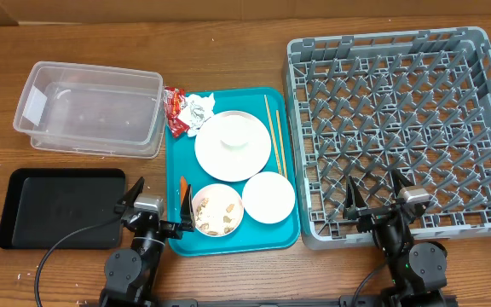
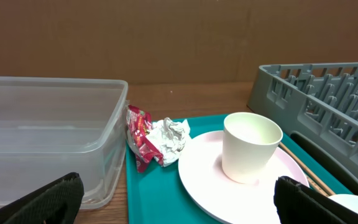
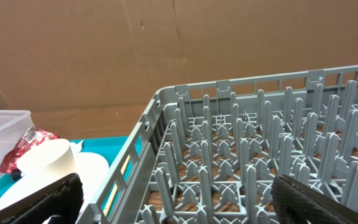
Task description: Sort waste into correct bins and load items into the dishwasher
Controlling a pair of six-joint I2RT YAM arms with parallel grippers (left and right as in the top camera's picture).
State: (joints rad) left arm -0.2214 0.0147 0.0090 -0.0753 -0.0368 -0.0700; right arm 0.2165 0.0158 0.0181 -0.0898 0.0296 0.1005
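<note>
- Left gripper: jaws spread fully wide, holding and touching nothing.
- Left arm: low at the near table edge, wrist aimed at the far side. One finger is over the right end of the shallow black rectangular plastic tray, the other over the near-left corner of the flat teal serving tray.
- Right gripper: jaws equally wide, empty.
- Right arm: same low pose, fingers over the near edge of the large square grey plastic dish rack.
- Small orange carrot piece: on the teal tray, just beyond the left gripper's right finger.
- Small white bowl holding beige crumbly food scraps: just right of that finger.
- Empty small white bowl: further right.
- Large round white-pinkish plate: mid-tray, white cup upright on it.
- Thin light wooden chopsticks: along the tray's right side.
- Crinkled red snack wrapper and crumpled white paper: touching, at the tray's far-left corner, beside the deep clear rectangular plastic tub.
</note>
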